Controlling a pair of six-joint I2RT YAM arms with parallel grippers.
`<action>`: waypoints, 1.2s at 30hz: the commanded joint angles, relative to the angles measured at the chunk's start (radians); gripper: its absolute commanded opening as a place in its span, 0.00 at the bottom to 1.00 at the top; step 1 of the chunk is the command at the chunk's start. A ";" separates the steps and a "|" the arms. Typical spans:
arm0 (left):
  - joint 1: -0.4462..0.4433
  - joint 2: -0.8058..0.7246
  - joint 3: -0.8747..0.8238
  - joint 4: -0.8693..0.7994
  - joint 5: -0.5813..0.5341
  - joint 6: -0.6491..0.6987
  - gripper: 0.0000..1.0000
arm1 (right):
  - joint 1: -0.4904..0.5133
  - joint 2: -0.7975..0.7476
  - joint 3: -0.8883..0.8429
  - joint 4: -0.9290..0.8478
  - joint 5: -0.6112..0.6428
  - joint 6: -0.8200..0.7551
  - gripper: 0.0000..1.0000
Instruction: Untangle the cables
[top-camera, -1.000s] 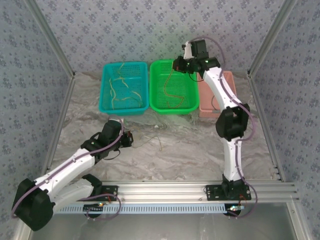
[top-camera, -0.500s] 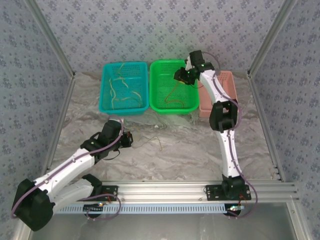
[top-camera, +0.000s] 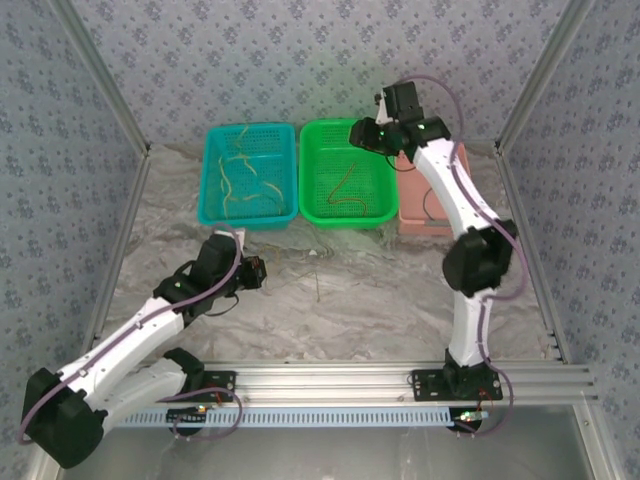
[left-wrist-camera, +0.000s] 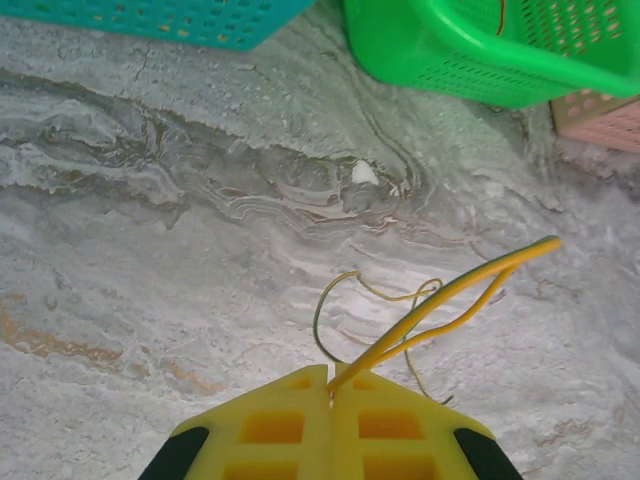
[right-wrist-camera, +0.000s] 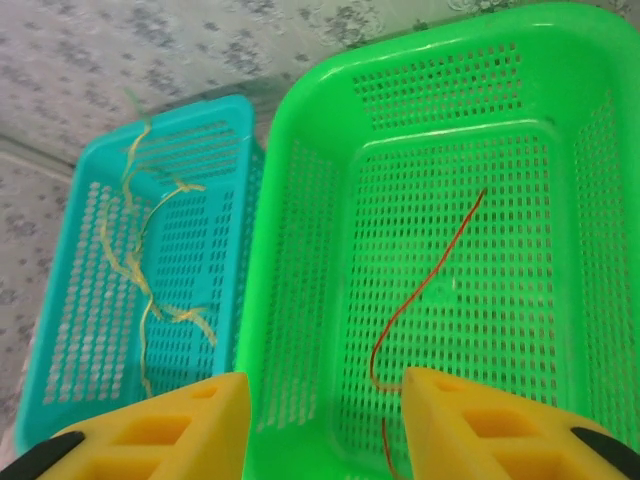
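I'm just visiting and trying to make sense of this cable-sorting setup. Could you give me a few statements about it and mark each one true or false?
1. The left fingers pinch a yellow-green cable above the table. True.
2. The right fingers are closed on the red cable. False: they stand open over the green basket, and the red cable lies loose inside it.
3. The teal basket holds yellow cables. True.
4. The green basket sits at the left end of the row. False: it sits between the teal basket and the pink basket.
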 joint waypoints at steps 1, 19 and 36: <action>-0.008 -0.020 0.065 -0.048 0.028 0.026 0.00 | 0.056 -0.192 -0.236 0.135 0.074 0.018 0.45; -0.009 0.002 0.185 -0.004 0.154 0.081 0.00 | 0.419 -0.810 -1.287 0.601 0.150 0.633 0.42; -0.015 -0.015 0.147 0.075 0.183 0.046 0.00 | 0.528 -0.699 -1.504 1.072 0.170 1.368 0.55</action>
